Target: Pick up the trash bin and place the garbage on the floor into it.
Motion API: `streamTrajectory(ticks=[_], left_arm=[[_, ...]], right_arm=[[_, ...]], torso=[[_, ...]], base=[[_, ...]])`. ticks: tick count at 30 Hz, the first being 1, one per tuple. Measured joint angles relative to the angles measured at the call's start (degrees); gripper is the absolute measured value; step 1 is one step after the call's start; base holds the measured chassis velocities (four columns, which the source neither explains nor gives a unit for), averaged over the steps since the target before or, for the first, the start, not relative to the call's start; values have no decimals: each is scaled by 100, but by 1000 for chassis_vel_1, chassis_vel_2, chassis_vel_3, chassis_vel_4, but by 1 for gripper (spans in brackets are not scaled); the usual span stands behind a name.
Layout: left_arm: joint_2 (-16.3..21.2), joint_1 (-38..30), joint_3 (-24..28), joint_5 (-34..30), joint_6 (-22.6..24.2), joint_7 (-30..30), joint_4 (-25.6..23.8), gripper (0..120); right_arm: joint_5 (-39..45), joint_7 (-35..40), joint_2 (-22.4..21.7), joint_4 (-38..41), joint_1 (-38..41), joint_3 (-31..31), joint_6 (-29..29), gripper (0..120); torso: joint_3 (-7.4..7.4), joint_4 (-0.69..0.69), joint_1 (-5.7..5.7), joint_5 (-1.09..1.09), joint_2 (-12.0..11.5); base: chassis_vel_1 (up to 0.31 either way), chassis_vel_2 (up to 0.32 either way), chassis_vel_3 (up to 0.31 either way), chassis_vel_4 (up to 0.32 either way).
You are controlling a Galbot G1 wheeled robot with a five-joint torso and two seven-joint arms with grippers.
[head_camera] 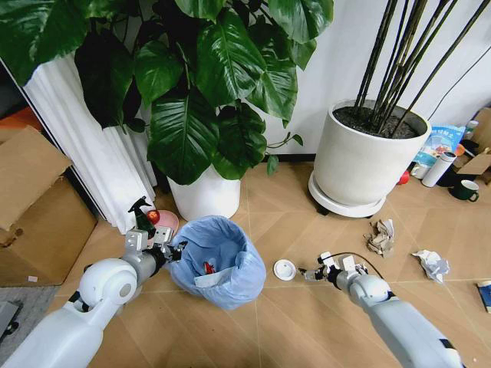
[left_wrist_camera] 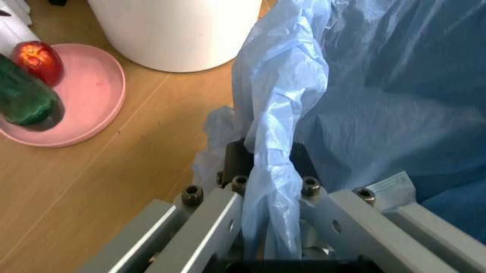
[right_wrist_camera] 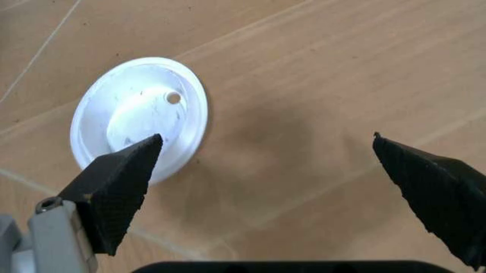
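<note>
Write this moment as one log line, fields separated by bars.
left claw: shut on bin rim | right claw: open, low over floor beside white disc | red can: in bin

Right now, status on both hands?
Left hand shut on blue-bagged trash bin rim. Right hand open beside white plastic disc on floor.
</note>
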Motion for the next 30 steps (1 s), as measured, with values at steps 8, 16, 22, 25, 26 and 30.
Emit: streamTrajectory(ticks=[8, 16, 22, 25, 26, 30], left_arm=[[1, 122, -98, 23, -12, 13, -63, 0], [67, 214, -178, 23, -16, 12, -147, 0], [46, 264, -187, 30, -20, -2, -169, 0], [41, 270, -173, 39, -21, -10, -173, 0], [43, 269, -163, 41, -23, -12, -174, 0], [44, 255, -147, 44, -24, -16, -175, 0]], right_arm=[[-136, 6, 570, -639, 407, -82, 167, 100], [-263, 219, 900, -1127, 749, -44, 202, 100], [-263, 281, 870, -1087, 690, -39, 129, 100], [-267, 282, 881, -1098, 660, -32, 127, 100], [-268, 282, 891, -1098, 644, -14, 127, 100], [-266, 281, 903, -1088, 616, 18, 127, 94]], torso=[[0, -1, 0, 0, 0], [0, 0, 0, 0, 0], [0, -2, 0, -1, 0], [0, -2, 0, 1, 0], [0, -2, 0, 0, 0], [-1, -2, 0, 0, 0]], base=[[0, 0, 0, 0], [0, 0, 0, 0], [0, 0, 0, 0], [0, 0, 0, 0], [0, 0, 0, 0], [0, 0, 0, 0]])
